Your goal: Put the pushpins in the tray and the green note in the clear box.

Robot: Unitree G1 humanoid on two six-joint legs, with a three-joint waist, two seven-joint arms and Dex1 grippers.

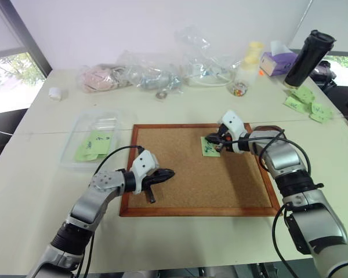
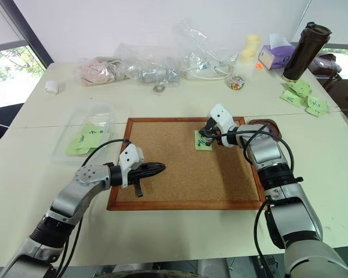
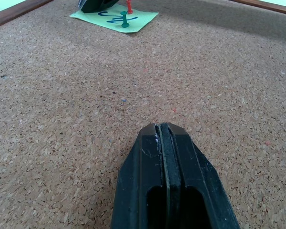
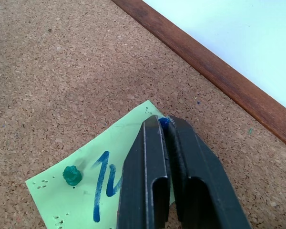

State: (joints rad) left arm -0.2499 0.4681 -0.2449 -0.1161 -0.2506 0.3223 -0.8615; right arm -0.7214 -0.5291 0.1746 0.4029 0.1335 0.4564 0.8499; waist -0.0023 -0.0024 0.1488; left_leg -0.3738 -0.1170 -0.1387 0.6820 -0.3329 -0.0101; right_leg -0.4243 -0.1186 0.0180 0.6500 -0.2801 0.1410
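In the head views, the green note (image 1: 209, 146) lay pinned on the corkboard (image 1: 180, 174) near its far right corner, with the right gripper (image 1: 216, 139) bearing down on the note's far edge; the tray (image 2: 265, 124) sat just beyond the board's right side, largely hidden behind that arm, and the clear box (image 1: 93, 142), already holding other green notes, stood on the table off the board's left side. The left gripper (image 1: 165, 172) hovered over the near left of the board, clenched on nothing. In the left wrist view, that gripper's fingers were pressed flat together above bare cork, and a red pushpin (image 3: 129, 6) and a green pushpin (image 3: 125, 20) stood upright in the note ahead. In the right wrist view, the fingers were clamped on a blue pushpin (image 4: 164, 122) at the note's corner, the green pushpin a little way off. In my judgement the pin should be drawn straight out along its shaft; a sideways pull risks tearing the paper or slipping off the small head.
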